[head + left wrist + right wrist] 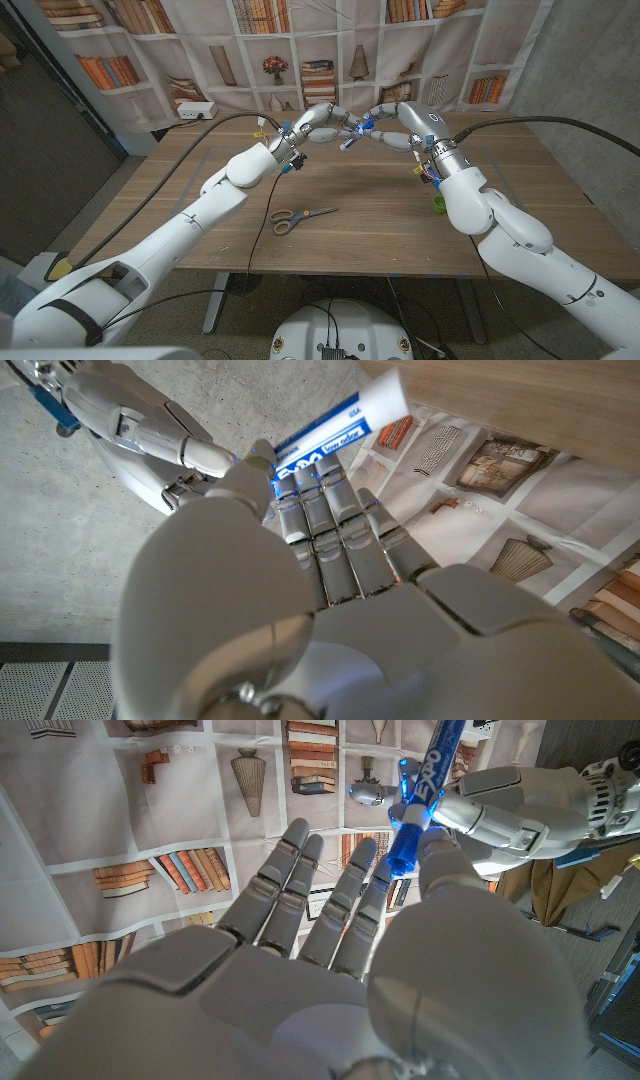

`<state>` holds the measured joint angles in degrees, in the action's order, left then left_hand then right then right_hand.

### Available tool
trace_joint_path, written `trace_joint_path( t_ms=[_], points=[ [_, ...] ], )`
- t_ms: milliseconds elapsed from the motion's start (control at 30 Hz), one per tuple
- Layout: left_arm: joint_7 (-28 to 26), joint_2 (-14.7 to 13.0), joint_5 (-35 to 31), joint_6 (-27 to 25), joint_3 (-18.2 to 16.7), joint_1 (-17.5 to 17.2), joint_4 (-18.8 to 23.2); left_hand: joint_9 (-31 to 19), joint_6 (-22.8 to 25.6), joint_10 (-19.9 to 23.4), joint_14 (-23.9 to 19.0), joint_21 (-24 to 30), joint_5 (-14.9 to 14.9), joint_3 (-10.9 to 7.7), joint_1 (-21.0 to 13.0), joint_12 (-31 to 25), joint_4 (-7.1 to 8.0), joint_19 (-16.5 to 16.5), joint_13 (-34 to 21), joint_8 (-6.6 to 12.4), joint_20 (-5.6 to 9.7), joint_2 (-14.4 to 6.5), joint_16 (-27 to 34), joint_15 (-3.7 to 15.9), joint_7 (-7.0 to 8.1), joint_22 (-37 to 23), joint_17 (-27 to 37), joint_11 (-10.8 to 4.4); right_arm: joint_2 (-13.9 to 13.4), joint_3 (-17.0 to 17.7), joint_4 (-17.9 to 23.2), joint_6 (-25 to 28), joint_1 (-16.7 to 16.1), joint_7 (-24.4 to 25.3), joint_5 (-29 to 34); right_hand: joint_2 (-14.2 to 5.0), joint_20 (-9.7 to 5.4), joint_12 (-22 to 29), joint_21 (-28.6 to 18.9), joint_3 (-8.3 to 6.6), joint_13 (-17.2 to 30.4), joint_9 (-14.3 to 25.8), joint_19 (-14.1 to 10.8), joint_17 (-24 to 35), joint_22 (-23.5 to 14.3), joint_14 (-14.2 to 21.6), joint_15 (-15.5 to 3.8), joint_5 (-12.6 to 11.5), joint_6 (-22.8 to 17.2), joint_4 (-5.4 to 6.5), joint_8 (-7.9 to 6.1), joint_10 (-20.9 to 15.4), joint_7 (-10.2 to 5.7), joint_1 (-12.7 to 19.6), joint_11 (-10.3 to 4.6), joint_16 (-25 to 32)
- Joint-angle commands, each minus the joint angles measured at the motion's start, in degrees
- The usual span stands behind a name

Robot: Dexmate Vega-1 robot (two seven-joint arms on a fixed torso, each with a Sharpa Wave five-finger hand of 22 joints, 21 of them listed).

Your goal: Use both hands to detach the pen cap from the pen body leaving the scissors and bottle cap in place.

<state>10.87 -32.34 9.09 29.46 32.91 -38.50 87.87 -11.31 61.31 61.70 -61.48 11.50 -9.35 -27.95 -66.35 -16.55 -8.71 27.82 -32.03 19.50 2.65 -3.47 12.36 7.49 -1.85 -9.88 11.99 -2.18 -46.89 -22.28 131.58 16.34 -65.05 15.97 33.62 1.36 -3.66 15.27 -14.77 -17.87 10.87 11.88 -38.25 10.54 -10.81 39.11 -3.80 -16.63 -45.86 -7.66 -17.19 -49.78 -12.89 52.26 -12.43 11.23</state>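
Both hands meet in the air above the far middle of the table [350,240]. My left hand [322,122] [300,590] curls its fingers around the pen body [335,428], white with a blue label. My right hand [395,125] [330,950] holds its thumb and a finger around the blue pen cap [402,850], not yet closed on it. In the right wrist view the cap still sits on the pen [432,775] [358,130]. The scissors [300,217], with orange and grey handles, lie near the table's front middle. A green bottle cap [438,205] lies under my right forearm.
A white power strip [195,110] sits at the table's back left corner, and a black cable [262,215] runs from my left wrist across the table to the front edge. A bookshelf-printed curtain [300,50] hangs behind the table.
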Motion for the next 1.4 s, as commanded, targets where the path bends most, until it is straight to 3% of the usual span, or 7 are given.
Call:
trace_joint_path(
  t_ms=[33,467,600,800,933,1400],
  points=[
    [-0.61,0.02,-0.38,-0.77,0.08,-0.2,0.44,-1.8,1.52,7.15,-2.14,-0.13,-0.52,-1.25,-0.59,0.07,0.89,-0.41,0.03,0.4,0.91,-0.38,-0.11,4.83,0.89,-0.12,-0.01,-6.5,-0.36,-0.37,-0.21,-0.16,0.59,-0.83,0.16,-0.3,-4.18,0.27,-0.21,-0.19,0.06,0.31,-1.0,0.08,-0.09,0.96,-6.51,0.36,-1.11,-0.04,-0.46,-1.31,0.03,0.9,-0.07,0.09],
    [-0.11,0.18,-0.4,-0.66,0.54,0.16,0.1,-1.79,1.6,7.35,-2.04,-0.17,-0.51,-1.32,-0.56,0.21,0.92,-0.52,-0.03,0.45,0.49,-0.4,-0.15,4.84,0.99,-0.12,-0.03,-6.56,-0.44,-0.66,-0.66,-0.06,1.73,-2.62,-1.18,-1.01,-4.08,0.42,-0.29,-0.18,0.09,0.37,-1.48,0.17,-0.14,1.79,-6.43,0.59,-2.51,0.31,-0.87,-3.04,0.01,0.85,-0.04,0.21],
    [-0.18,0.23,-0.48,-0.68,0.54,0.26,-0.06,-1.75,1.57,7.25,-2.1,-0.21,-0.5,-1.31,-0.57,0.31,0.91,-0.63,-0.06,0.43,0.38,-0.39,-0.1,4.87,0.99,-0.12,-0.01,-6.62,-0.52,-0.49,-0.57,0.11,1.74,-2.5,-1.27,-2.58,-3.98,0.83,-0.21,-0.28,0.16,0.51,-1.6,0.14,-0.21,3.02,-6.56,1.25,-5.48,0.81,-1.85,-6.16,0.0,0.73,-0.02,0.28],
    [-0.33,0.39,-0.64,-0.95,0.64,0.46,-0.37,-1.78,1.51,7.35,-2.11,-0.21,-0.51,-1.35,-0.53,0.35,0.96,-0.65,-0.09,0.44,0.22,-0.44,-0.1,4.79,0.98,-0.11,-0.02,-6.62,-0.93,0.26,-0.12,0.33,1.34,-2.58,-1.91,-5.44,-4.14,1.43,0.2,-1.36,0.21,0.73,-1.33,-0.14,-0.26,8.12,-7.32,3.0,-10.5,0.29,-3.57,-11.64,-0.08,2.56,-0.05,0.64],
    [-0.23,0.64,-0.72,-0.96,0.88,0.71,-0.74,-1.77,1.49,7.37,-2.08,-0.21,-0.51,-1.38,-0.53,0.39,0.95,-0.67,-0.14,0.44,0.14,-0.44,-0.12,4.84,0.97,-0.11,-0.03,-6.49,-1.41,0.71,0.18,0.68,1.14,-3.3,-2.58,-6.02,-4.41,1.65,0.22,-1.51,0.22,0.72,-1.53,-0.19,-0.26,9.95,-7.41,3.87,-11.88,0.15,-4.0,-13.39,-0.04,2.96,0.07,0.69],
    [-0.75,0.64,-0.96,-1.11,0.83,0.67,-0.94,-1.77,1.39,7.21,-2.11,-0.17,-0.51,-1.39,-0.61,0.54,0.88,-0.6,-0.37,0.41,-0.19,-0.39,-0.06,4.9,0.81,-0.12,0.02,-6.39,-3.82,2.36,1.22,1.98,1.07,-5.49,-3.5,-8.2,-4.96,1.31,0.26,-2.3,-0.08,0.15,-1.64,-0.36,-0.39,14.84,-8.2,5.23,-11.75,0.25,-2.94,-15.37,0.06,3.69,0.26,0.79]
  ],
)
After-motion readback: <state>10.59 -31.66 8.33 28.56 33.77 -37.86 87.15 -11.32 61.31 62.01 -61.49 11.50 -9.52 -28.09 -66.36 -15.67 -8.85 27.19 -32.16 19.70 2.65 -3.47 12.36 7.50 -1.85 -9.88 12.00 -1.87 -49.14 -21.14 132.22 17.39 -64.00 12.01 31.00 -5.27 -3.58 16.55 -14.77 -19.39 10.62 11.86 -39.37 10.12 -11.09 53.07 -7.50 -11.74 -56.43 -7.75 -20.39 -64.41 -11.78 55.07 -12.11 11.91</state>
